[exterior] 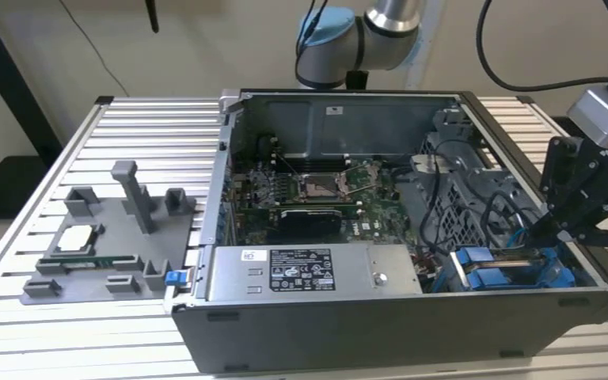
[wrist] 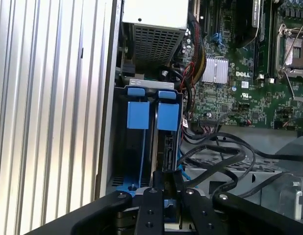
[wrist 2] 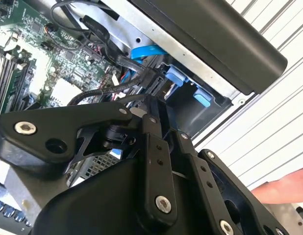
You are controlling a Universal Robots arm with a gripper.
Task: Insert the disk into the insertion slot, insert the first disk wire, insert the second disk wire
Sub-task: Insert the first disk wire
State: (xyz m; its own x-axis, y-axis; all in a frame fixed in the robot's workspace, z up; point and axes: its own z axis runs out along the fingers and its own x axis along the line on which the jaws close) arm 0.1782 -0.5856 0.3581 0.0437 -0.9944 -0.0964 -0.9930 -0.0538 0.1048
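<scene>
The insertion slot point(wrist: 141, 84) is the grey drive bay at the case's near corner on the exterior view's right point(exterior: 507, 273). The disk point(wrist: 169, 147) sits edge-on inside it, under blue carrier tabs point(wrist: 167, 116). My black gripper point(exterior: 545, 236) reaches down into that corner. In both wrist views its fingers meet tip to tip point(wrist: 168, 180) at the disk's end, shut on what looks like a black disk wire connector point(wrist 2: 159, 87). Black wires point(wrist: 215, 156) and a blue wire point(wrist 2: 146, 51) loop away from there.
The open case point(exterior: 389, 332) lies on a slatted metal table point(exterior: 146, 127). Its motherboard point(exterior: 315, 198) and silver power-supply box point(exterior: 315, 273) lie toward the exterior view's left of the bay. A grey fixture with parts point(exterior: 104, 245) sits beside the case. A hand point(wrist 2: 284, 188) is nearby.
</scene>
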